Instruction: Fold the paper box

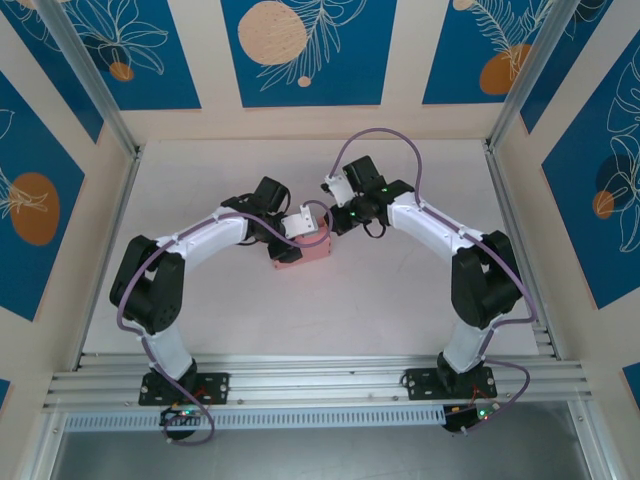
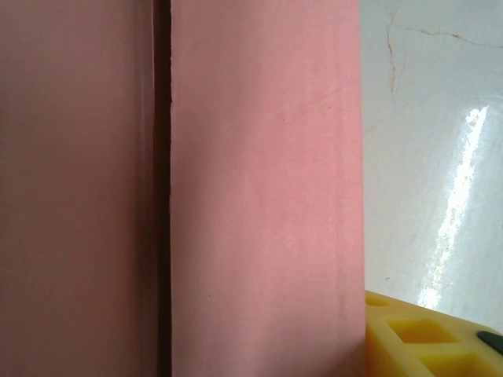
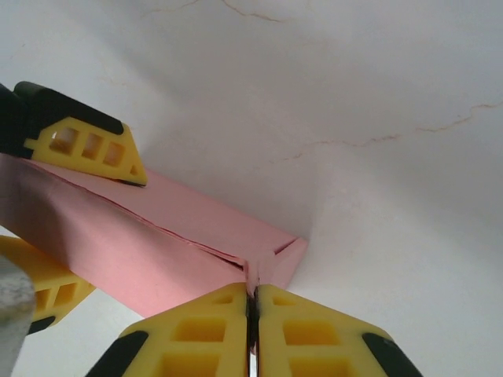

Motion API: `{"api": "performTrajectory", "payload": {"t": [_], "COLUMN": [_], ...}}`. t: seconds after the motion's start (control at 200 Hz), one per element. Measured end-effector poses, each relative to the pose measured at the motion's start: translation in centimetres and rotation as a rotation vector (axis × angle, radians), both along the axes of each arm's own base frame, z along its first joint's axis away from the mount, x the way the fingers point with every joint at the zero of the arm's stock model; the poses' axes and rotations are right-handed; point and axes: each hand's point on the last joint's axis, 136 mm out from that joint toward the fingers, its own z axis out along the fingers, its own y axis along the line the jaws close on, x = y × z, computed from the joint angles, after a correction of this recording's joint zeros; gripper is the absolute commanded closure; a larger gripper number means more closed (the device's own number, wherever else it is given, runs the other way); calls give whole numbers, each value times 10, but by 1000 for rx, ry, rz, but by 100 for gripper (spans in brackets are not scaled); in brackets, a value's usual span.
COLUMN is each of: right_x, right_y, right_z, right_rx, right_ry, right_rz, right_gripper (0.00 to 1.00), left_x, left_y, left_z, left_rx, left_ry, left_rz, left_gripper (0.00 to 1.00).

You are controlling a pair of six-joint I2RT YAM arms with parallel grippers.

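Since both arms lean in over the middle of the table, the paper box ends up right between them. From above you only get a peek of it under the left wrist. It's plain salmon-pink card folded into a long, narrow box, with no markings, a seam along the top and a small end flap poking out.

The left gripper straddles the box partway along, one yellow finger on the upper edge and the other against the lower side, so it's clamped on it. The right gripper has its tips pressed together right at that flap and looks to be pinching the card edge.

From the left wrist the card is so close that I can't tell which face it is. There's a dark slit between two panels. The box's far end is cut off at the frame edge in the right wrist view.
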Motion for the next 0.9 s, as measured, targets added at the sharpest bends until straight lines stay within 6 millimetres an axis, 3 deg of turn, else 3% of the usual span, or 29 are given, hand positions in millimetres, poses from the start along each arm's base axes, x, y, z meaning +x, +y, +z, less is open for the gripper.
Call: {"api": "performTrajectory", "payload": {"t": [0.575, 0.9], "right_x": [-3, -4], "right_y": [2, 4], "right_z": [3, 18], "right_rx": [33, 32], "right_ry": [71, 116], "right_rz": [-89, -141], "right_gripper": [95, 95], "left_x": [1, 5], "left_y": [-1, 1], "left_z": [-1, -3], "left_rx": [1, 19], "left_ry": [4, 2], "left_rz": [2, 10], "left_gripper": [46, 46]}}
